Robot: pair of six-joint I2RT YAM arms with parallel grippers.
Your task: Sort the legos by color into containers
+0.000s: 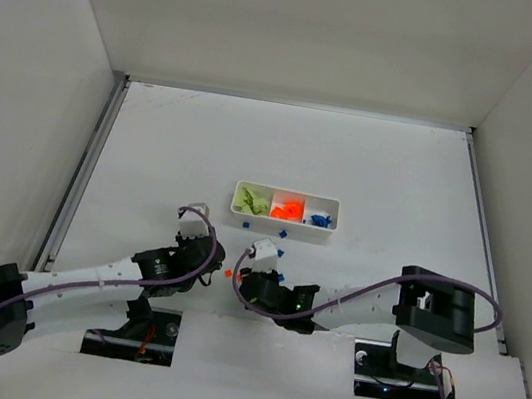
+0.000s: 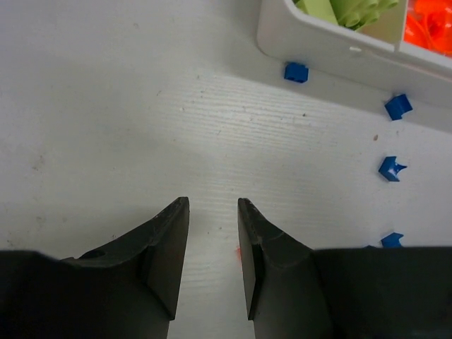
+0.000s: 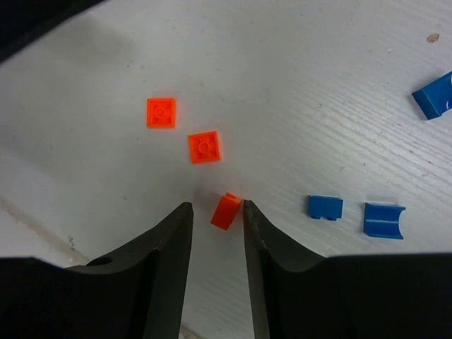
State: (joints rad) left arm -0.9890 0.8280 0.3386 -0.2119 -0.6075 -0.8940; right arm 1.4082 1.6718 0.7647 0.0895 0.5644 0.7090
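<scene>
Lying between the right fingertips: one orange brick (image 3: 226, 210), tilted on the desk (image 1: 401, 180), touching one fingertip with a clear gap to the other.
Orange plates: two flat square orange plates (image 3: 204, 147) just beyond that brick, near each other but not touching.
Blue bricks: several loose blue bricks (image 2: 390, 169) strewn on the desk along the near side of the tray, one of them just beside its wall.
Tray: long white tray (image 2: 332, 53) about mid-desk, its long side parallel to the far edge.
Compartments: green pieces (image 1: 253, 200) in the left one, orange pieces (image 1: 288, 208) in the middle, blue pieces (image 1: 321, 218) in the right.
Right gripper: right gripper (image 3: 216, 204) low over the desk on the near side of the tray, jaws narrowly parted around the orange brick and not clamped on it.
Left gripper: left gripper (image 2: 212, 205) just beside the right one, toward the left edge, jaws a narrow gap apart with nothing between them.
</scene>
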